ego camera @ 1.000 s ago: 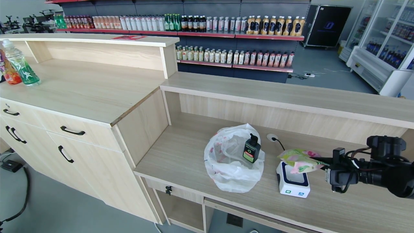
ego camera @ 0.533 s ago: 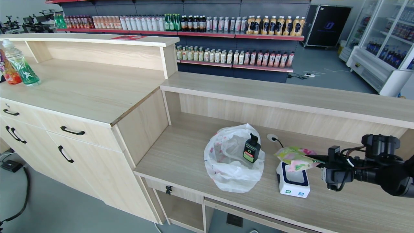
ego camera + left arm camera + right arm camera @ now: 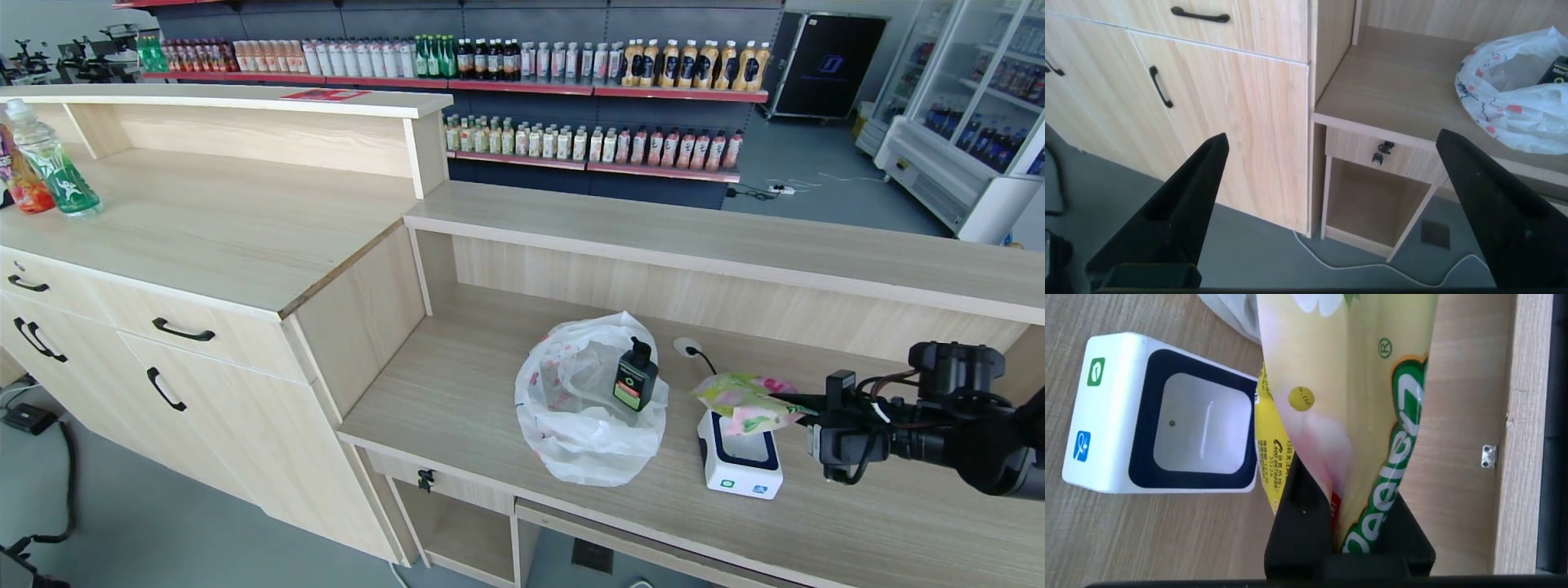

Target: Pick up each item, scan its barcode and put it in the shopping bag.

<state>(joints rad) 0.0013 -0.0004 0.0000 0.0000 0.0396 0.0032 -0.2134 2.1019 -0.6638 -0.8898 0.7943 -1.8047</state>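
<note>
My right gripper [image 3: 796, 402] is shut on a green and pink snack packet [image 3: 741, 403], holding it just above the white barcode scanner [image 3: 737, 461] on the lower counter. In the right wrist view the snack packet [image 3: 1355, 416] hangs beside the scanner's [image 3: 1167, 416] dark window. The white plastic shopping bag [image 3: 584, 408] stands open left of the scanner with a black pump bottle [image 3: 635, 377] in it. My left gripper [image 3: 1331, 212] is open, high in front of the cabinet, with the shopping bag [image 3: 1519, 82] farther off.
Two drink bottles [image 3: 49, 163] stand on the raised counter [image 3: 204, 220] at far left. A cable plug [image 3: 690, 349] sits right of the bag. A wooden ledge [image 3: 718, 245] runs along the back of the lower counter. Store shelves and fridges fill the room behind.
My right gripper has kept the snack packet over the scanner. The bag and bottle have not moved.
</note>
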